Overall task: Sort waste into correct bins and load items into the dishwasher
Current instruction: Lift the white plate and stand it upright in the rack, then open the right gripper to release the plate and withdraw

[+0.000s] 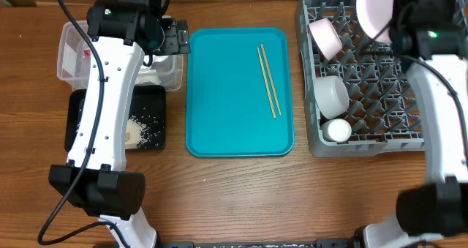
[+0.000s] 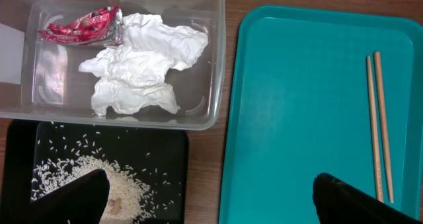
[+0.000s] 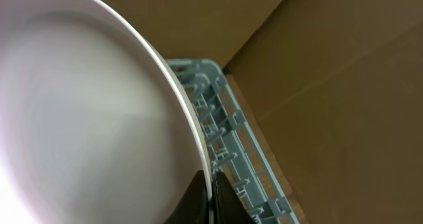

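My right gripper (image 3: 210,194) is shut on the rim of the pale plate (image 3: 86,118), held on edge over the far part of the grey dish rack (image 1: 365,142). The plate shows in the overhead view (image 1: 376,10). A pale pink bowl, a white bowl (image 1: 325,37) (image 1: 330,94) and a small cup (image 1: 338,130) sit in the rack's left side. Two chopsticks (image 1: 268,80) lie on the teal tray (image 1: 219,131). My left gripper (image 2: 208,197) is open and empty above the clear tub (image 2: 218,65), which holds the red wrapper (image 2: 79,26) and napkins (image 2: 142,62). Rice (image 2: 122,187) lies in the black tray (image 2: 168,151).
The tub (image 1: 66,50) and black tray (image 1: 157,134) sit at the left under my left arm. The teal tray fills the middle. A brown cardboard wall (image 3: 344,85) stands behind the rack.
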`<state>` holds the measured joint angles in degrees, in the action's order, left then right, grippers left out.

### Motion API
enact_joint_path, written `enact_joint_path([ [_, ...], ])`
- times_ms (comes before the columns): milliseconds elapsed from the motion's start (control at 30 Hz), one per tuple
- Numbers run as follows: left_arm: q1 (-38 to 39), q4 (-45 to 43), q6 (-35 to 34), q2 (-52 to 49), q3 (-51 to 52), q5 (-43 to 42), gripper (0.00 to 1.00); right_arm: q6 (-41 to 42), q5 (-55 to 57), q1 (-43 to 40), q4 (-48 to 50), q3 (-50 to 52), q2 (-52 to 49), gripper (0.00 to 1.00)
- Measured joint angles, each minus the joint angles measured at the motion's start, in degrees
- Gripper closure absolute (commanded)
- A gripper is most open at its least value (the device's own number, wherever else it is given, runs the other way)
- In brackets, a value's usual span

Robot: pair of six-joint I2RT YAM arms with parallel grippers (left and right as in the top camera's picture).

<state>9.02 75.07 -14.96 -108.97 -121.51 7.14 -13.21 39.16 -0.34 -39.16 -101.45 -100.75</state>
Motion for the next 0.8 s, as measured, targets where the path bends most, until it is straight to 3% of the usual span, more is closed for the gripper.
enact_joint_path([
  [233,0.0,0.0,0.0,0.0,0.0,0.0,0.0,-1.8,2.3,0.1,1.5,0.2,-7.7,0.96],
  [433,0.0,0.0,0.0,0.0,0.0,0.0,0.0,-2.3,6.1,0.1,5.4,0.3,-9.0,0.96],
  [800,0.0,0.0,0.0,0.0,0.0,0.0,0.0,-3.1,7.2,1.6,3.2,1.2,-11.5,0.96],
])
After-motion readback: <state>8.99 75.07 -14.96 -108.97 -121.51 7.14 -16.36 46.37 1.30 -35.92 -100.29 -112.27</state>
